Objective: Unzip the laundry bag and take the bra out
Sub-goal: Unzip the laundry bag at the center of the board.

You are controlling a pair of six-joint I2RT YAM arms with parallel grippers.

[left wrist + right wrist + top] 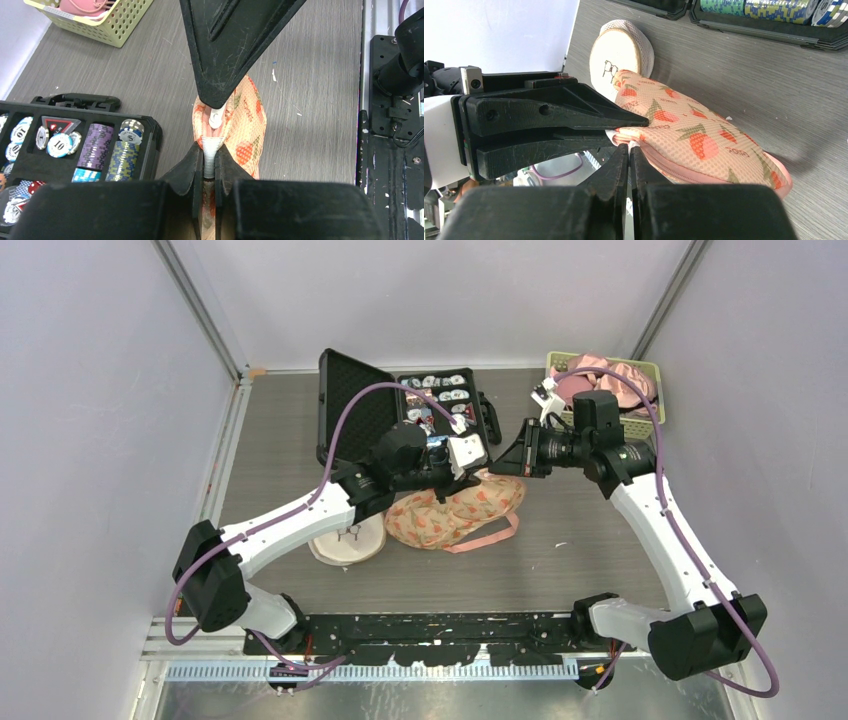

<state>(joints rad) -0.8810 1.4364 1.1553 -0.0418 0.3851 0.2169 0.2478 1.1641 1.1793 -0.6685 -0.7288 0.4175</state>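
The laundry bag (455, 512) is a beige mesh pouch with a strawberry print and a pink zipper (704, 167). Its right end is raised off the table. My left gripper (209, 157) is shut on a white ribbed tab (210, 148) at that end of the bag. My right gripper (629, 148) faces it from the other side and is shut on the white zipper pull (216, 119) just beyond the tab. In the top view the two grippers meet tip to tip, the left (478, 462) and the right (497, 464). The zipper looks closed. The bra is hidden.
A round white mesh pouch (347, 538) lies by the bag's left end. A pink strap (490, 536) trails in front of the bag. An open black poker-chip case (440, 400) sits behind. A yellow-green basket (652, 375) of pink garments stands at the back right.
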